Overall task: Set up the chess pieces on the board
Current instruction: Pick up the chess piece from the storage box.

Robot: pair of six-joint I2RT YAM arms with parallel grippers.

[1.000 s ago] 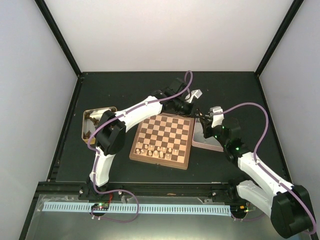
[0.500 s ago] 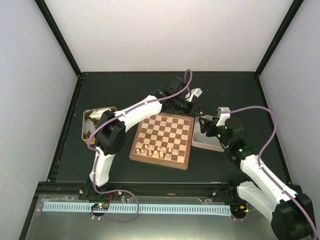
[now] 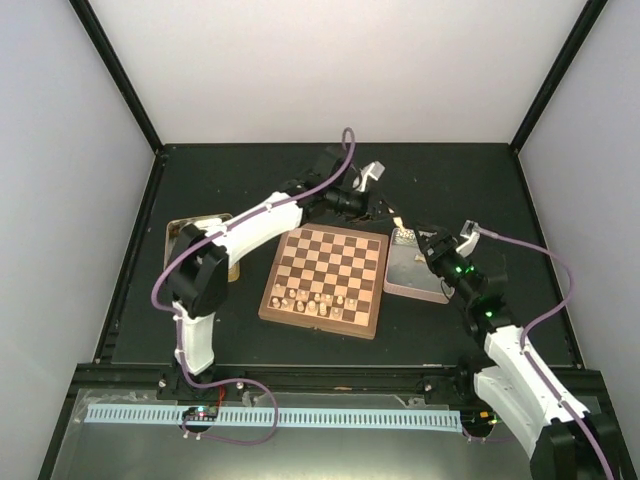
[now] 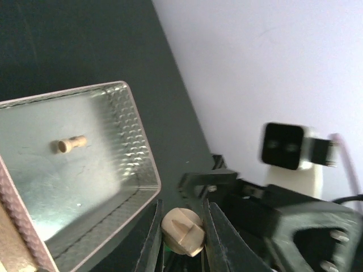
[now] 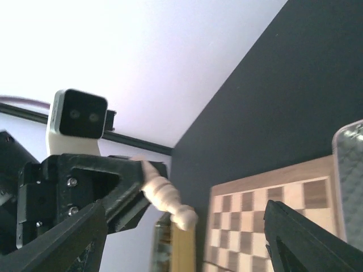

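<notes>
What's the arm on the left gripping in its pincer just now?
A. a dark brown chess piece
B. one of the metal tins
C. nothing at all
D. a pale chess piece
D: the left wrist view shows a pale beige chess piece clamped in the left pincer, and the right wrist view shows the same pale piece sticking out from it.

Open silver tin (image 4: 134,136), embossed walls, just beside left gripper (image 4: 182,237). Second tin (image 3: 176,238) well apart from it, partly hidden. Black tabletop (image 3: 250,180) beneath. White enclosure walls (image 3: 330,70) beyond.
</notes>
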